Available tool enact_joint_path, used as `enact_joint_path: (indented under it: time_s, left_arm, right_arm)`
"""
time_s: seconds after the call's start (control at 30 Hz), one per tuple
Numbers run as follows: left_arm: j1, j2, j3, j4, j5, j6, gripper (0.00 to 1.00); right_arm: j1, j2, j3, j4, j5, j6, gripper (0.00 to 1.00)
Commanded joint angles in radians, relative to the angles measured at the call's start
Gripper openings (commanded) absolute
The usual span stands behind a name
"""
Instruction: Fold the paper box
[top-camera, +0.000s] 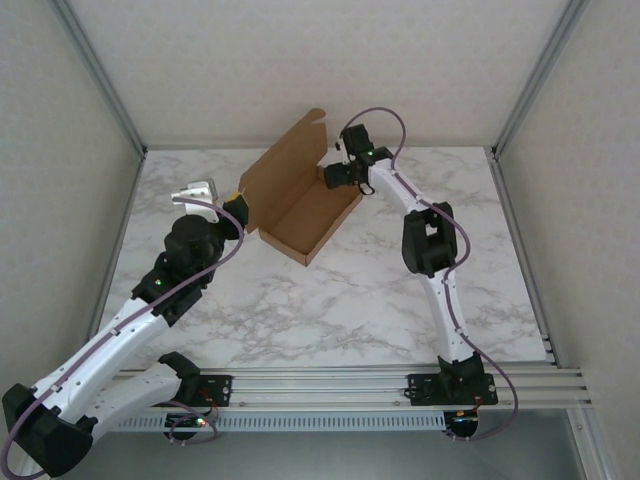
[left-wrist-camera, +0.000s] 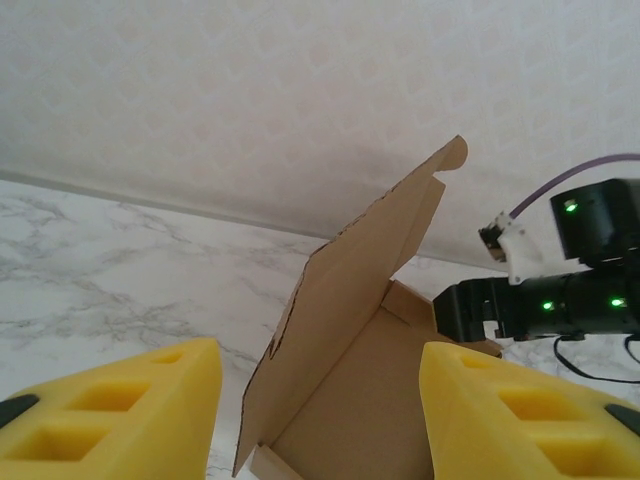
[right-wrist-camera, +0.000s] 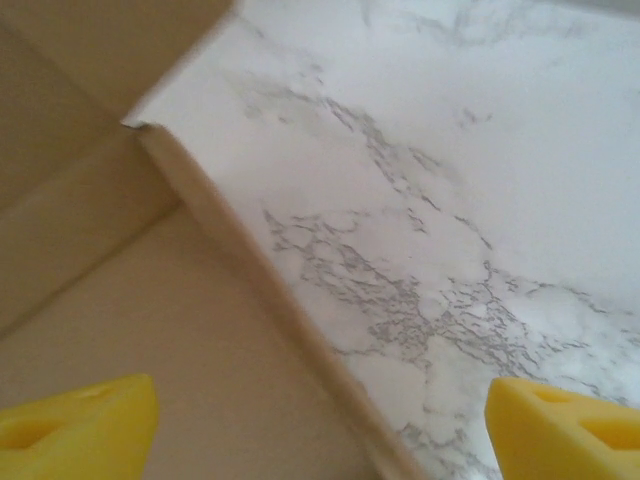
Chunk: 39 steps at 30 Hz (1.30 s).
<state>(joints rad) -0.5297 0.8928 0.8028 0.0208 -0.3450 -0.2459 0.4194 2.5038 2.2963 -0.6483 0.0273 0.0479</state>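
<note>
We see the brown cardboard box (top-camera: 305, 215) at the far middle of the marble-veined table (top-camera: 400, 300), a shallow tray with its matte lid upright. The left gripper (left-wrist-camera: 318, 385) and right gripper (right-wrist-camera: 320, 400) hold their yellow wedge-shaped pads apart, gripping nothing.

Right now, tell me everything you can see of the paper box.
The paper box is plain brown cardboard, unmarked: a shallow rectangular tray with low walls, lying askew on the marble table. Its lid stands raised along the far-left side, a tab at its top corner. The open left gripper hangs in the air to the left of the lid; the open right gripper straddles the tray's right wall. I see no contact from either.
</note>
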Motion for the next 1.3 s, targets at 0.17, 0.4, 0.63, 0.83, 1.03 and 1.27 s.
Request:
enact_joint_path:
  time_s: [0.17, 0.4, 0.63, 0.83, 1.03, 1.27]
  left_arm:
    - [-0.009, 0.012, -0.007, 0.022, 0.014, 0.013, 0.55]
    - [-0.009, 0.009, -0.004, 0.019, 0.034, 0.002, 0.56]
    - [-0.009, 0.012, 0.002, 0.017, 0.062, -0.016, 0.56]
    - [-0.009, 0.011, 0.004, 0.008, 0.065, -0.019, 0.56]
    - [-0.009, 0.014, 0.005, 0.011, 0.071, -0.023, 0.56]
    - [-0.009, 0.007, 0.004, 0.006, 0.054, -0.017, 0.56]
  right_arm:
    - [-0.006, 0.041, 0.011, -0.069, -0.112, -0.004, 0.57]
    - [0.026, -0.168, -0.387, 0.105, 0.032, 0.048, 0.40]
    - [0.063, -0.354, -0.720, 0.211, 0.171, 0.132, 0.26]
    - [0.091, -0.493, -0.933, 0.216, 0.259, 0.224, 0.27]
    - [0.082, -0.546, -0.942, 0.212, 0.217, 0.164, 0.56]
    - [0.068, -0.495, -0.766, 0.098, 0.168, 0.219, 0.48]
